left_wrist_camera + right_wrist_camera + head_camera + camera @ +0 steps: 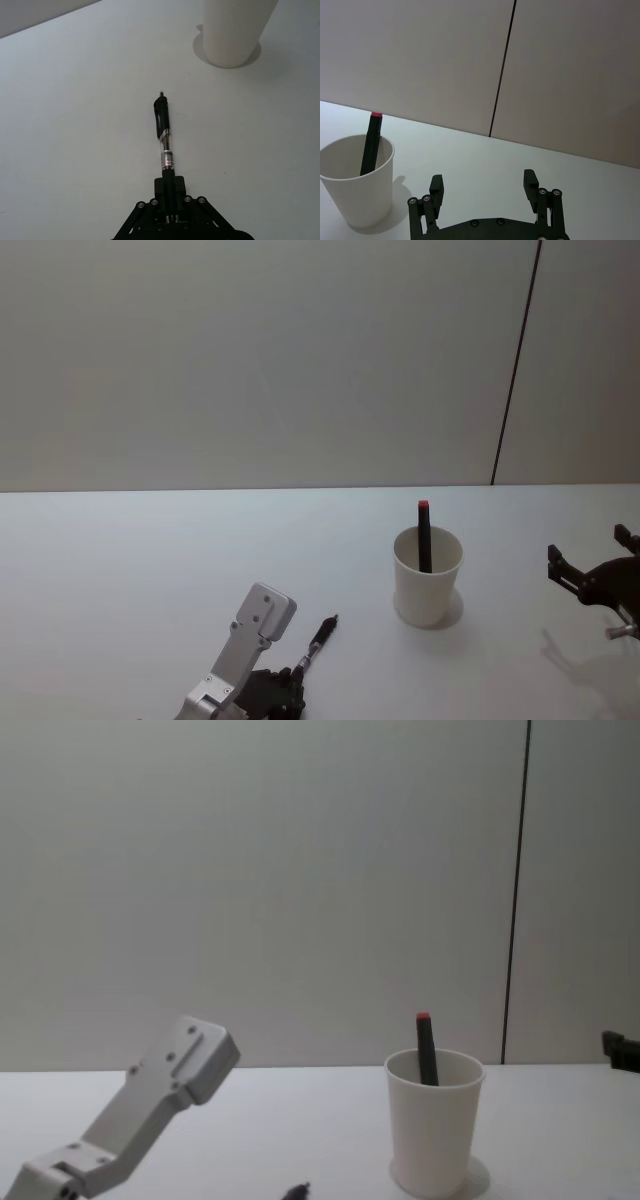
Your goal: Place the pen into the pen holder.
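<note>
White table (120, 570): paper-cup pen holder (425, 592) stands upright, right of centre.

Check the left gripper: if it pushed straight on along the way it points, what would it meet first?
Probably nothing: the left gripper, shut on the pen, aims past the pen holder on the robot's left side, over the table. Depth is hard to judge.

pen holder (427, 580): plain off-white, no print. second pen (424, 537) in it: black body, red tip. pen (164, 140) near left: black cap end and clip, clear barrel, small white label band with red marks. left claw (170, 186) black; arm link (252, 632) pale silver-grey. right claw (483, 179) black, silver screws. worktop (120, 570) plain white. wall (250, 360) flat pale grey, one thin black vertical line (517, 360) at right.
</note>
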